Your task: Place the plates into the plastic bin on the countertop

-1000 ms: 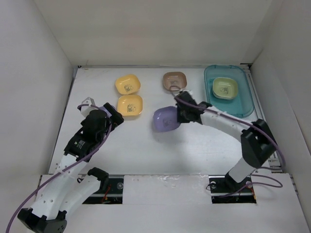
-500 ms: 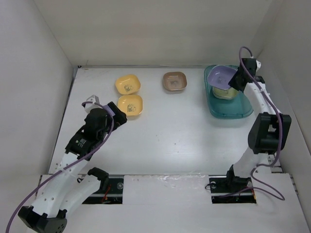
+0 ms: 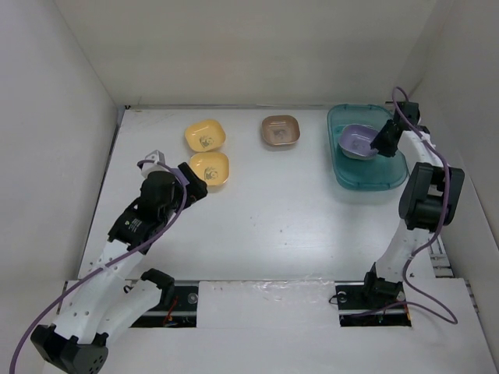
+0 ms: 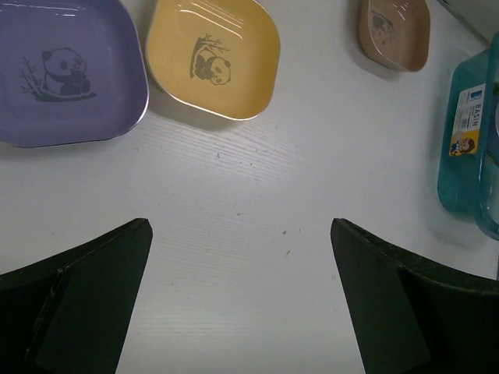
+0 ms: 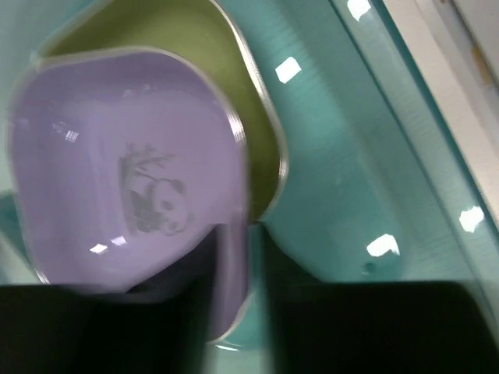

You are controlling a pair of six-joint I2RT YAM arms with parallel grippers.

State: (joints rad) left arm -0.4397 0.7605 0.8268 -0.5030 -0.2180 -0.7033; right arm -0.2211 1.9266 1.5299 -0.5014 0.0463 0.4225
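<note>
A lavender plate (image 3: 355, 140) (image 5: 117, 156) lies on a green plate (image 5: 234, 54) inside the teal plastic bin (image 3: 374, 176) (image 5: 343, 156) at the back right of the countertop (image 3: 273, 218). My right gripper (image 3: 381, 144) (image 5: 248, 253) straddles the lavender plate's near rim, with a thin gap beside the rim; the view is blurred. Two yellow plates (image 3: 205, 135) (image 3: 209, 169) and a brown plate (image 3: 280, 130) (image 4: 394, 31) lie on the countertop. My left gripper (image 3: 195, 185) (image 4: 242, 234) is open and empty just short of the nearer yellow plate (image 4: 212, 66). Another lavender plate shows in the left wrist view (image 4: 66, 74).
White walls close the countertop in on the left, back and right. The bin (image 4: 468, 156) sits close to the right wall. Both arm bases stand at the near edge, with purple cables looping beside them.
My right arm carried the lavender plate from mid-table to the bin and lowered it onto the green plate, and its jaws have parted. My left arm barely shifted.
</note>
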